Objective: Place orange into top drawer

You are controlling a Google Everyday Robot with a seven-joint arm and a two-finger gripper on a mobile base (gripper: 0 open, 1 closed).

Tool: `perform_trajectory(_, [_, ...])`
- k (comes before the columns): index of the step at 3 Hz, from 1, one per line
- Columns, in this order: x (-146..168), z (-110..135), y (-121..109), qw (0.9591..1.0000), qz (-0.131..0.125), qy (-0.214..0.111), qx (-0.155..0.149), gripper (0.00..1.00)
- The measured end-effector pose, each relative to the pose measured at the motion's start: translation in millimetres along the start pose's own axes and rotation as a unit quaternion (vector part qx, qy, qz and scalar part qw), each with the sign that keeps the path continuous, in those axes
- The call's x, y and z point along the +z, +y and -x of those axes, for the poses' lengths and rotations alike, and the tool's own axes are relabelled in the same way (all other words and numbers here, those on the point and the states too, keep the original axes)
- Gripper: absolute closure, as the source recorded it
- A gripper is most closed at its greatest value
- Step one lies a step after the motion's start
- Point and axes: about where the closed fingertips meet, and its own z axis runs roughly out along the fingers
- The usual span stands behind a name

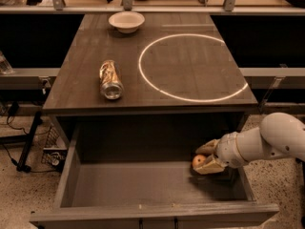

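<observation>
The top drawer point(138, 184) is pulled open below the table, its flat bottom bare. The orange point(198, 161) is inside it at the right rear, at or just above the bottom. My gripper point(202, 158) reaches in from the right over the drawer's right wall. Its two tan fingers sit above and below the orange and are opening.
On the tabletop point(157, 87) a crushed gold can point(110, 79) lies left of centre, and a white bowl point(126, 21) stands at the back. A white ring of light point(190, 67) marks the right half. My white arm point(267, 142) crosses the drawer's right side.
</observation>
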Motion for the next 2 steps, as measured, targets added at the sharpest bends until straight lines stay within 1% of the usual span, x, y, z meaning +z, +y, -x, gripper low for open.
perform_trajectory(1, [2.9, 6.0, 2.1, 1.0000, 0.004, -0.007, -0.001, 0.20])
perform_trajectory(2, [2.3, 9.9, 2.8, 0.9999, 0.006, -0.011, -0.002, 0.00])
